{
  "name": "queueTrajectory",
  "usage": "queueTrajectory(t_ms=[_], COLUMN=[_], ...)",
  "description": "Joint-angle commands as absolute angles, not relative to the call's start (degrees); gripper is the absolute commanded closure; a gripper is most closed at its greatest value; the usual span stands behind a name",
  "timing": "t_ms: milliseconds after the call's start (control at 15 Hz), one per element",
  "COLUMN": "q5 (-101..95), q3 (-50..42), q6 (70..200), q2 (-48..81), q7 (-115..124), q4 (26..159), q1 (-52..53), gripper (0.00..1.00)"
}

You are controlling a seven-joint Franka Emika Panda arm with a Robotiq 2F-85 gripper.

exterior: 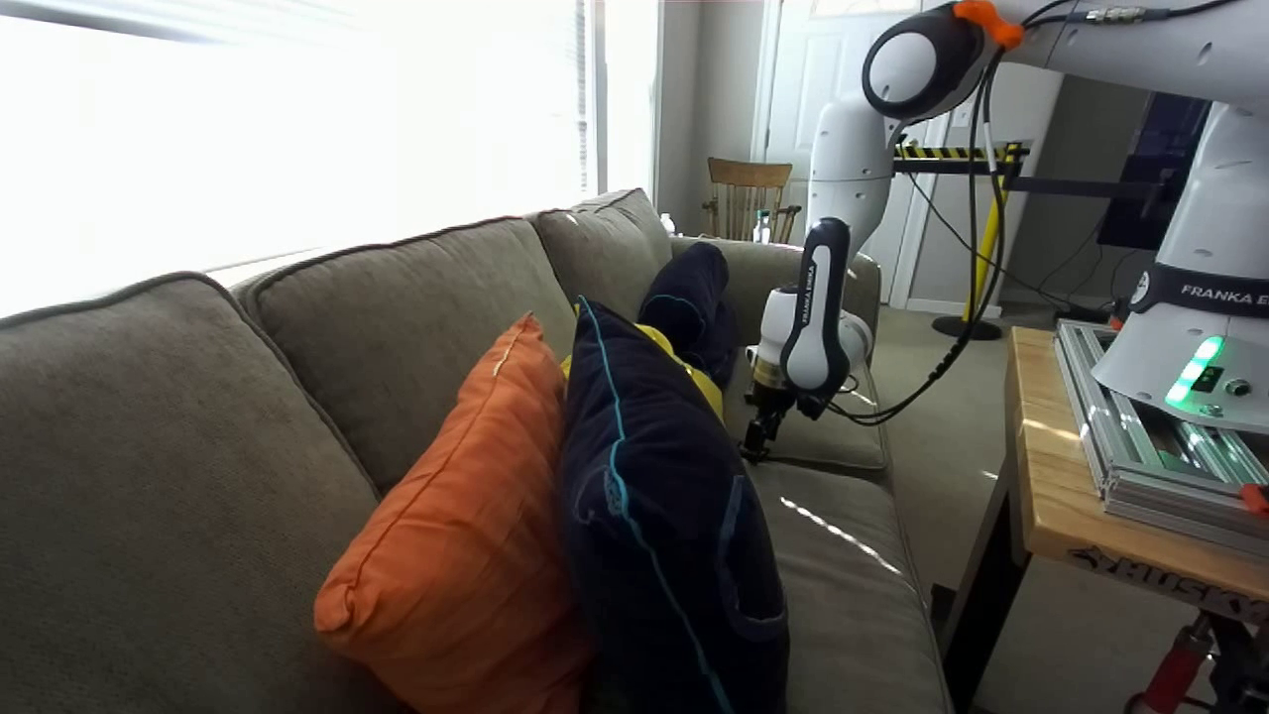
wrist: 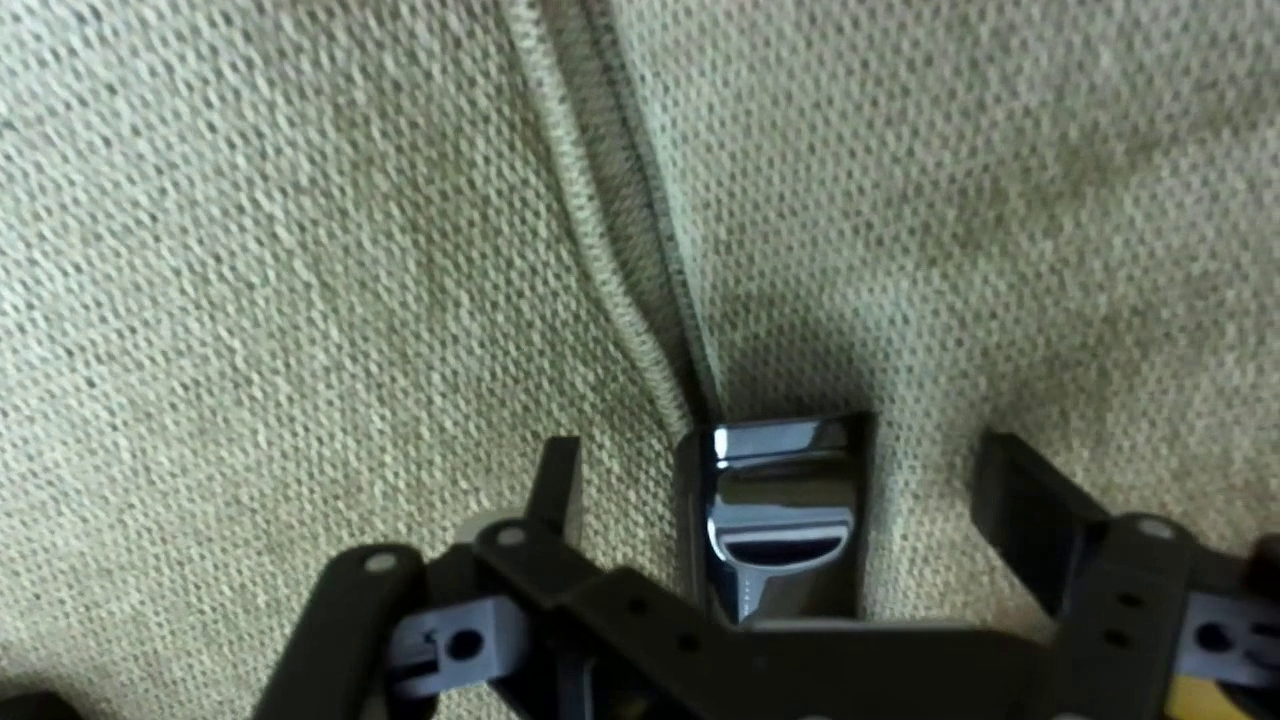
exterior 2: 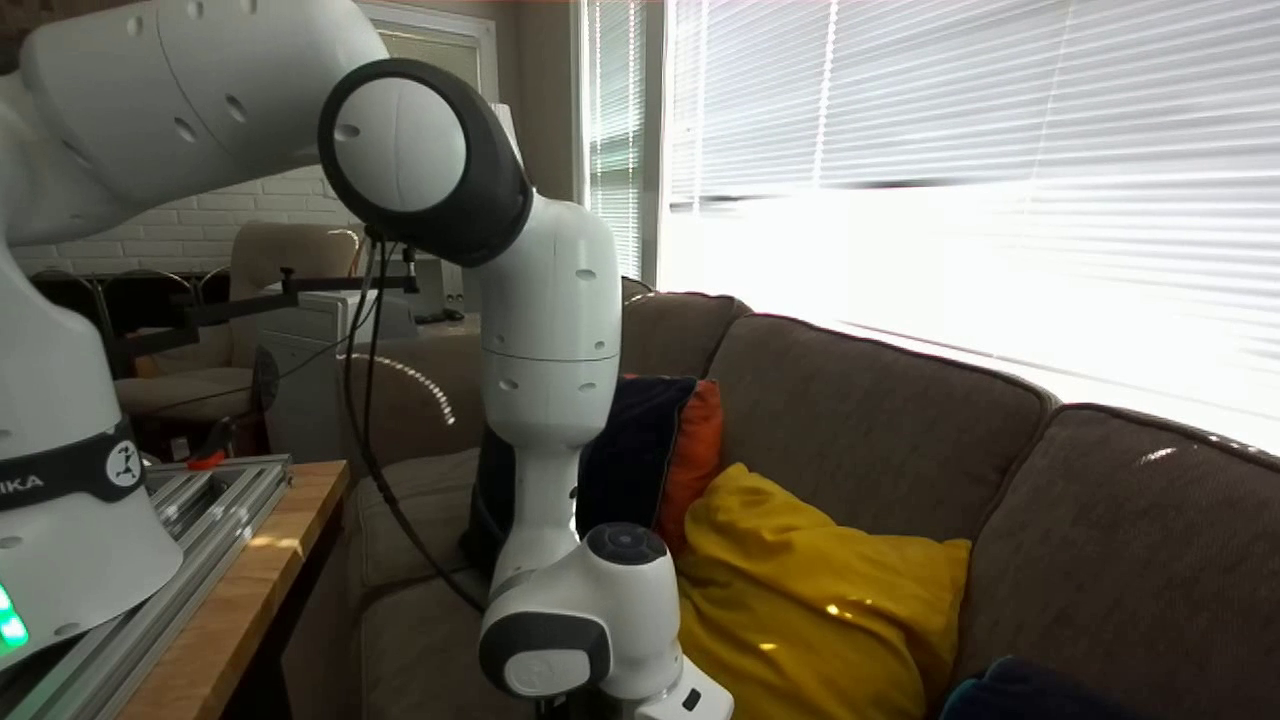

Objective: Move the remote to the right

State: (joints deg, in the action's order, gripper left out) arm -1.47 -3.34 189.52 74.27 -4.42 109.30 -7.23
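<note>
In the wrist view the remote (wrist: 785,515) is a glossy black piece lying on the sofa seat at the seam between two cushions. Its near part is hidden behind the gripper's body. My gripper (wrist: 783,480) is open, with one finger on each side of the remote and a gap on both sides. In an exterior view the gripper (exterior: 757,444) points down close to the seat, and the remote cannot be made out there. In an exterior view the arm (exterior 2: 575,620) blocks the seat, and the remote and fingertips are out of view.
A navy cushion (exterior: 664,516) with blue trim and an orange cushion (exterior: 466,535) stand on the sofa (exterior: 833,555). A yellow cushion (exterior 2: 820,600) leans on the backrest. Another dark cushion (exterior: 689,297) lies farther along. A wooden workbench (exterior: 1051,496) carries the robot base.
</note>
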Motion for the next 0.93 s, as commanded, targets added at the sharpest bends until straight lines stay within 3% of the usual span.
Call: queueTrajectory(t_ms=[0,133,467,600,867], q5=[-3.13,-3.25,-3.07,-2.24,-0.97], q3=[-1.72,-1.69,-1.58,-1.69,-2.68], q6=[192.32,193.37,194.55,195.01,186.83], q2=[77.74,78.62,79.5,77.33,68.07], q7=[-5.03,-5.05,-4.58,-3.79,-2.53], q4=[105.95,105.16,104.18,106.72,114.07], q1=[-9.72,-9.89,-10.33,-10.14,-9.54], gripper=[0.0,0.26,0.63,0.69,0.69])
